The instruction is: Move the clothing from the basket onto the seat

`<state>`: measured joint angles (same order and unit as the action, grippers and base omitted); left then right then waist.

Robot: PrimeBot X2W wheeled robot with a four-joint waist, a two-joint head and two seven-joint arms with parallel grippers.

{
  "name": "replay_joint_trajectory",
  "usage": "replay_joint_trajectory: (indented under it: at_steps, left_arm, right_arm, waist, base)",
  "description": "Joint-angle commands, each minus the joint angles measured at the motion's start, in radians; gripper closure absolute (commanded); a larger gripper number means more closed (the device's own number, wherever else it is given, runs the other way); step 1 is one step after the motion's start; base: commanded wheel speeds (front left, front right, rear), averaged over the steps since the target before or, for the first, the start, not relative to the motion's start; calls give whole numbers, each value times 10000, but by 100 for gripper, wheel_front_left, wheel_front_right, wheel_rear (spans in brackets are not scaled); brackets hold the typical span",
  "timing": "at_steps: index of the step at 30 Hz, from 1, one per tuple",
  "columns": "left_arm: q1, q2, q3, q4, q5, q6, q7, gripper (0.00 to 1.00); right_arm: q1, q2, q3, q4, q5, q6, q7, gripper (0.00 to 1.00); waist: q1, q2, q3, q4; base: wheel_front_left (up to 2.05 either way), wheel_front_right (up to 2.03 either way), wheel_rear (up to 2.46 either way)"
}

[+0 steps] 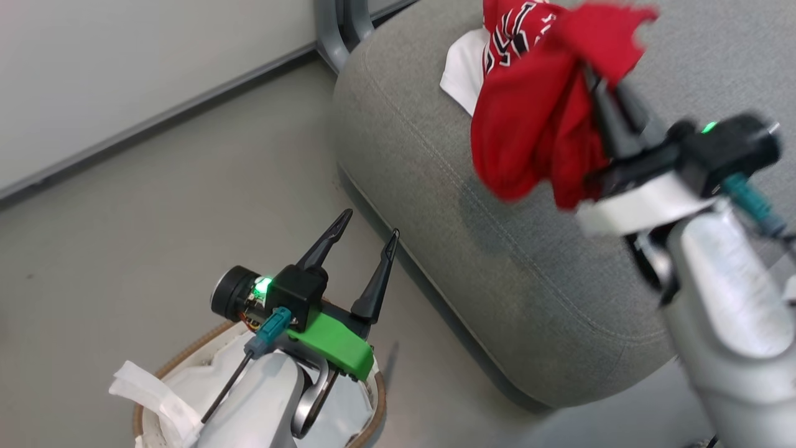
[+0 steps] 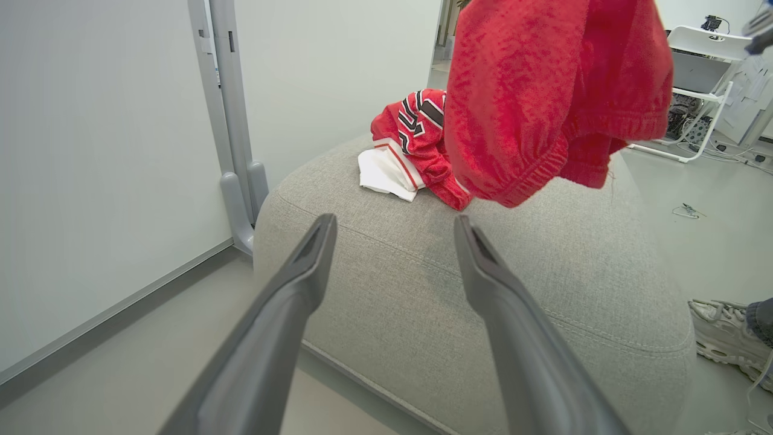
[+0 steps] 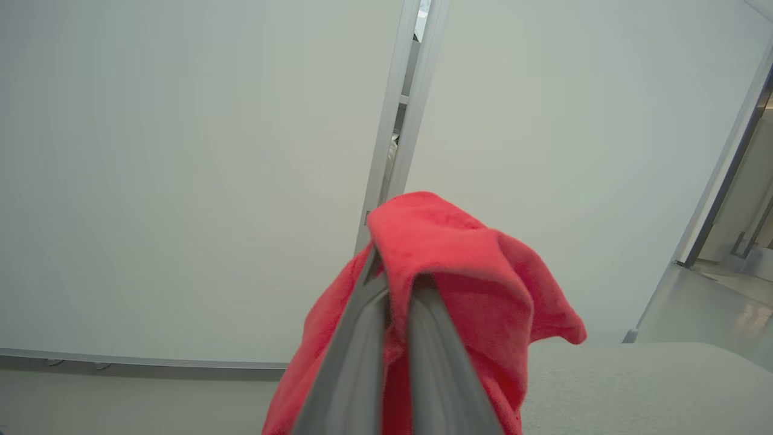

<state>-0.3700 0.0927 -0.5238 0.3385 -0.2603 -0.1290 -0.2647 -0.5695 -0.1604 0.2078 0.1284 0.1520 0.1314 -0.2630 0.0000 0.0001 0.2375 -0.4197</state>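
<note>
Left claw (image 1: pixel 364 249) nearest, fingers spread wide, empty, poised above basket (image 1: pixel 367 429). Right claw (image 1: pixel 606 106) clamped on red garment (image 1: pixel 535 130), dangling over seat (image 1: pixel 497 274) for release beside striped jersey (image 2: pixel 416 130) already lying there.

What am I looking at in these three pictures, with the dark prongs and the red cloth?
A two-armed robot is moving laundry. One picture comes from a camera on its head; the others look along each gripper's two long dark fingers. The right gripper is shut on a soft plain red garment, holding it above the large grey fabric seat. A red jersey with striped trim and a white panel already lies on that seat. The left gripper is open and holds nothing, above the white basket with a brown woven rim. A person's shoe stands beside the seat.
</note>
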Motion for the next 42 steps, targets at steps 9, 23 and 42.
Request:
replay_joint_trajectory:
  at_steps: [9, 23, 42]
  left_arm:
    - [-1185, 538, -385, -34, 36, -26, 8, 0]
    - [-2175, 663, -666, -95, 109, -27, 8, 0]
    - [-1375, 375, 293, -32, 127, -27, 7, 0]
  right_arm:
    - [-3555, -1508, -1541, 1288, -708, -14, -23, 100]
    - [-4651, -1454, -3244, 4497, -2449, -14, -22, 100]
    - [-1805, -511, -4539, 4093, -2313, -14, -23, 0]
  waist:
    - [0, -1, 2526, 787]
    - [0, -1, 4318, 1914]
    - [0, -1, 2753, 2145]
  base:
    - [0, 0, 0]
    - [0, 0, 0]
    - [0, 0, 0]
